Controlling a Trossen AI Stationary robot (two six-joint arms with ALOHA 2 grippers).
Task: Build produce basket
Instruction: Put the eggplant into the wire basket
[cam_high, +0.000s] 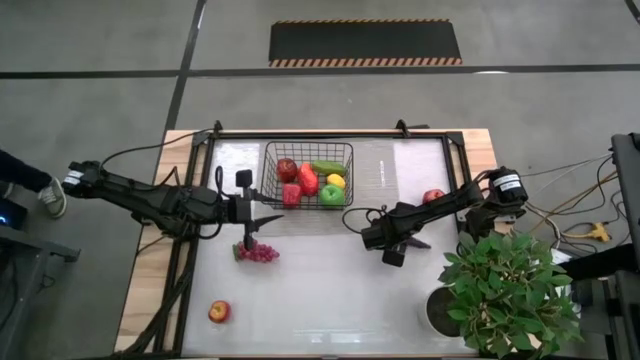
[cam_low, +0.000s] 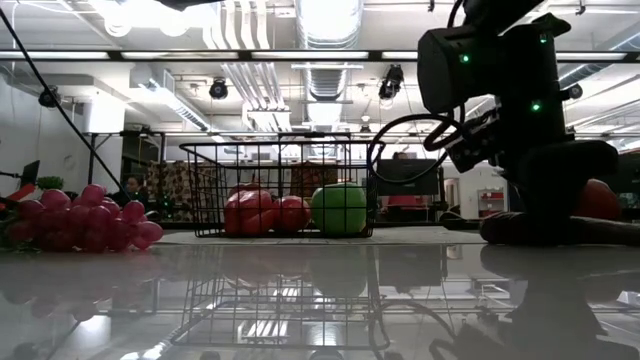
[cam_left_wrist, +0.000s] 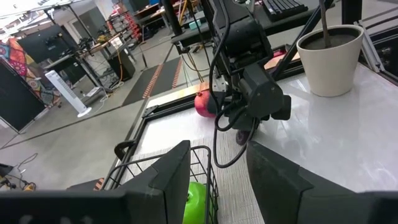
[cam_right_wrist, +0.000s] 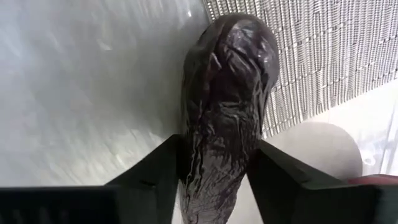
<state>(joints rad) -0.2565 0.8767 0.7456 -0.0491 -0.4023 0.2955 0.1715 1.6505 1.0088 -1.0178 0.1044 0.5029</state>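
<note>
The right gripper (cam_right_wrist: 214, 168) is seen closed on the dark eggplant (cam_right_wrist: 227, 106), which is held lengthwise between the two fingers (cam_right_wrist: 152, 171) and projects forward past their tips, its wrinkled skin pressed against both inner faces. Directly beyond the eggplant's end, bare white table (cam_right_wrist: 81, 74) and the edge of a ribbed mat (cam_right_wrist: 323, 56) are visible. In the high view this gripper (cam_high: 385, 238) is placed low over the table, with the basket (cam_high: 270, 172) near it on the side of the left arm and a red apple (cam_high: 434, 196) just behind its arm. The potted plant (cam_high: 505, 290) stands near it on the other side, by the table corner. Inside the basket are noted a dark red apple (cam_high: 287, 168), a red pepper (cam_high: 308, 180), a green cucumber (cam_high: 328, 167), a yellow lemon (cam_high: 336, 181), a green apple (cam_high: 331, 195) and a further red piece (cam_high: 291, 194). The left gripper (cam_high: 262, 220) is found just beside the basket's outer corner, with its fingers (cam_left_wrist: 168, 180) parted and nothing between them. The purple grapes (cam_high: 260, 252) lie on the table just beside that gripper, on the side away from the basket. A second red apple (cam_high: 219, 312) rests well apart from both grippers, near the front edge of the table. A person's shoe (cam_high: 52, 197) is recorded on the floor beyond the left arm's base.
</note>
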